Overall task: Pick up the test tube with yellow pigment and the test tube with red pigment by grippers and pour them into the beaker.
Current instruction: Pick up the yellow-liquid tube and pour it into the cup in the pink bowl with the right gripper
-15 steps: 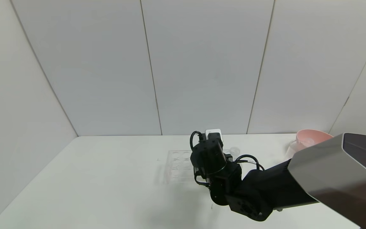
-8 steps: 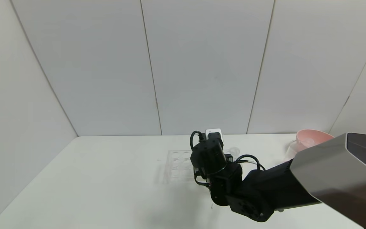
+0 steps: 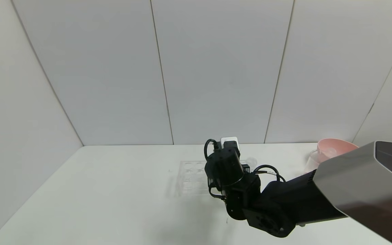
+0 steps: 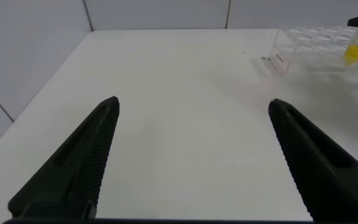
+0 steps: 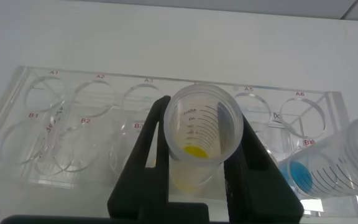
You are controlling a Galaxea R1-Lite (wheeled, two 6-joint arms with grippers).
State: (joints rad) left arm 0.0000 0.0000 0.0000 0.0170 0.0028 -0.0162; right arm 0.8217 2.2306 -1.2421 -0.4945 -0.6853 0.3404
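White table point(image 3: 114, 190), clear rack point(image 5: 36, 124) (holes A1, A2, B1, B2).

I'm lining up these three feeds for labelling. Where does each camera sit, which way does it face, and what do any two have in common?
Head view: on the robot's head, looking forward and down at the white table; the right arm reaches to the clear rack, hiding its gripper.
Left wrist view: on the left arm, looking along the table; left gripper open over bare surface.
Right wrist view: on the right arm, looking down; right gripper shut on the test tube with yellow pigment.
Shared: all three views show the rack; both wrist views show yellow liquid.
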